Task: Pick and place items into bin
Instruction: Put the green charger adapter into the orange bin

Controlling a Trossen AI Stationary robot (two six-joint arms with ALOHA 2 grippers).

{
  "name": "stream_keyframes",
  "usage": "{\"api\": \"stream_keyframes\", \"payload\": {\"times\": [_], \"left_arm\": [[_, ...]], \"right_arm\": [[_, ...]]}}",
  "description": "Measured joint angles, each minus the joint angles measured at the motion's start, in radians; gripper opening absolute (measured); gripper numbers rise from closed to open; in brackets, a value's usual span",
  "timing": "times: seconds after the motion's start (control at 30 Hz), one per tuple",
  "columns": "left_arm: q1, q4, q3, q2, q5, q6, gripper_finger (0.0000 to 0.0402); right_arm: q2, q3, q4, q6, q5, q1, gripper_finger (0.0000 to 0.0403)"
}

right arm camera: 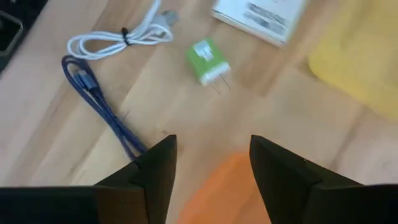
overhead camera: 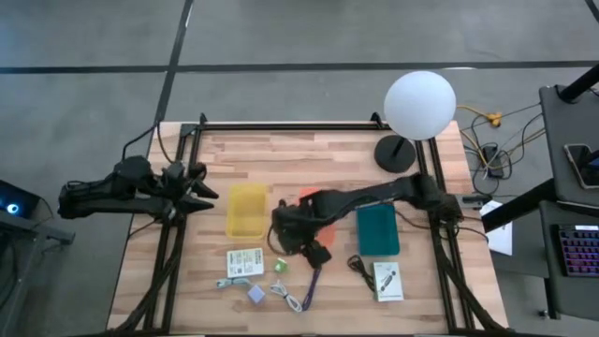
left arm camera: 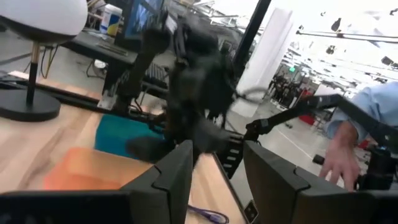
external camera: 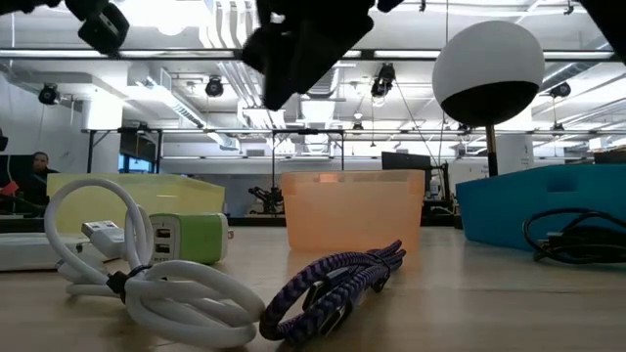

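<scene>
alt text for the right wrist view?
The right gripper hangs with jaws open and empty above a wooden table, just over an orange bin. Beyond it lie a green USB wall charger, a coiled white cable, a purple braided cable, a white printed packet and a yellow bin.

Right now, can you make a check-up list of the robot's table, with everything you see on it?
Surface: wooden table, bare planks between the things.
Job's things: yellow bin, orange bin, teal bin; green plug cube, white card, pale-purple cube, second white card.
Clutter: round white lamp on a black base.
Claws: right claw open, empty, above the orange bin; left claw open, empty, parked at the table's left edge.
Cables: white cord, purple cord, black cord, all loose.
Surroundings: a person's hand beyond the table.
</scene>
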Motion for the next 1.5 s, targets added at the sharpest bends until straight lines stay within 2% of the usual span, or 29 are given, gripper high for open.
{"api": "stream_keyframes", "payload": {"times": [0.27,0.53,0.7,1.27,1.5], "left_arm": [[-0.001,-0.022,-0.012,-0.015,0.001,0.000,0.0129],[-0.001,-0.089,-0.016,-0.019,0.006,-0.001,0.0129],[-0.001,-0.101,-0.018,-0.021,0.010,-0.001,0.0129],[-0.001,-0.106,-0.019,-0.032,0.010,-0.001,0.0129],[0.000,-0.106,-0.020,-0.030,0.010,-0.002,0.0129]], "right_arm": [[0.142,0.175,-0.024,-0.060,0.020,0.039,0.0221],[0.259,0.239,0.072,-0.075,0.027,0.058,0.0246],[0.283,0.239,0.081,-0.099,0.096,0.057,0.0256],[0.290,0.140,0.177,-0.132,0.098,0.062,0.0261],[0.295,0.118,0.203,-0.130,0.097,0.061,0.0248]]}}
